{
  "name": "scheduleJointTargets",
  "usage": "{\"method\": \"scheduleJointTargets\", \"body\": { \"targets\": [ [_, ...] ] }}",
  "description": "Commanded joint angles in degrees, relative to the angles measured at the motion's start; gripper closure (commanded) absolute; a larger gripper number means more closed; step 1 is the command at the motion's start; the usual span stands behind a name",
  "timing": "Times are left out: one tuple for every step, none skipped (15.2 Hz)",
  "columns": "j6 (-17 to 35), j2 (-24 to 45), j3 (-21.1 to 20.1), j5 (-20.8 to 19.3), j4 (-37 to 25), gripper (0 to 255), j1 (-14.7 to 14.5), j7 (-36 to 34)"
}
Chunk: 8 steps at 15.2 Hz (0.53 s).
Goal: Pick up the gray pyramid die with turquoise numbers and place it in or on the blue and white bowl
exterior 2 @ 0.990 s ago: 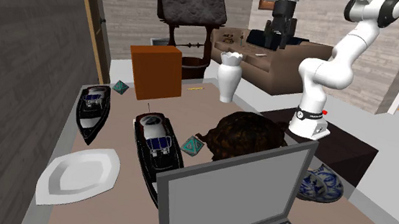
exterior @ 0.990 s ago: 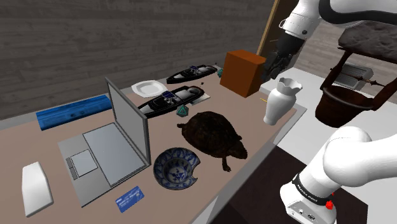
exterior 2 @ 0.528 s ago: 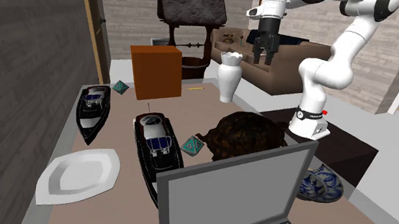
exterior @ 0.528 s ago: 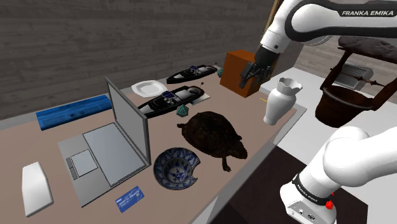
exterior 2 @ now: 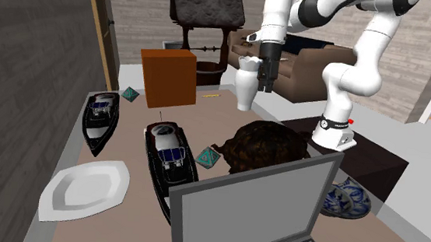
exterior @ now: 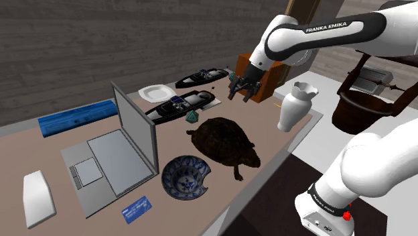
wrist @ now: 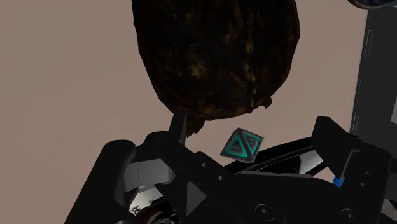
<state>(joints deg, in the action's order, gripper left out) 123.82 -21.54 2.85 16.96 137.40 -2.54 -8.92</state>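
- approach step: I'd centre over the die (wrist: 242, 144), drop straight, keep clear of the turtle (exterior: 224, 141) and the black toy boat (exterior: 181, 104)
- end effector (exterior: 241, 90) wide, holding nothing, high over the bench (exterior: 80, 137) by the orange box (exterior 2: 168, 75)
- die on the bench between turtle and black toy boat, well below me, toward the shoulder view's left
- 1 lookalike die (exterior 2: 130, 94) by the orange box: skip it

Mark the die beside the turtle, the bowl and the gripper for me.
die (exterior: 193, 116), shoulder view, its turquoise face.
bowl (exterior: 166, 175), shoulder view, its rim.
gripper (exterior: 240, 96), shoulder view, between its fingertips.
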Motion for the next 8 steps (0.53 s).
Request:
{"method": "scheduleJointTargets", "body": {
  "targets": [
    [3.2,3.8,0.2,2.2,-0.9,0,-0.5,-0.2],
    [4.8,5.9,0.3,3.5,-1.5,0,-0.7,-0.2],
    [6.3,8.0,0.4,4.8,-2.2,0,-1.0,-0.1],
    [7.7,10.2,0.5,6.1,-3.0,0,-1.3,0.0],
    [9.1,12.3,0.5,7.5,-3.9,0,-1.6,0.2],
    [10.3,14.5,0.6,9.0,-4.8,0,-1.8,0.4],
    [11.5,16.7,0.6,10.5,-5.9,0,-2.0,0.7],
    [12.6,18.9,0.6,12.0,-7.0,0,-2.2,1.0]
  ]
}}
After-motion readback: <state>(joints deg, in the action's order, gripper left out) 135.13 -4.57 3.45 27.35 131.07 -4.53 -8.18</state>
